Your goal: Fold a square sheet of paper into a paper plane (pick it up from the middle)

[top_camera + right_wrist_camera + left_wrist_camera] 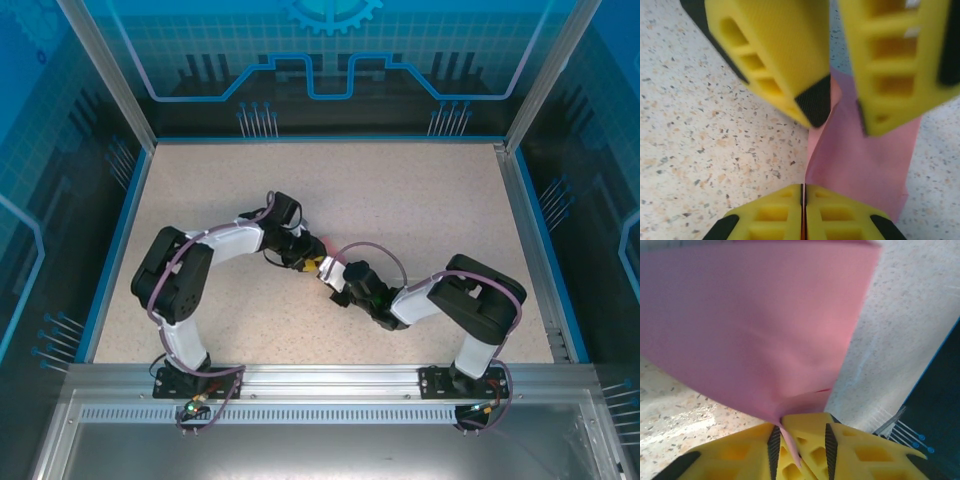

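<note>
The pink square sheet of paper [755, 325] is held up off the table, bent along a crease, and its exact fold is hard to tell. A sliver of the sheet [326, 243] peeks out where the two arms meet. My right gripper [804, 189] is shut on the sheet's [865, 160] lower edge, pinching it between its yellow fingers. My left gripper [842, 115] stands just above it with its jaws apart. In the left wrist view, the left gripper [802, 425] has its black pads spread, with paper and a yellow fingertip between them.
The speckled beige table [420, 200] stretches around the grippers, bounded by a blue rim and glass walls [330, 70]. The aluminium rail [330, 380] with both arm bases lies at the near edge. Both arms are bent inward over the table's middle.
</note>
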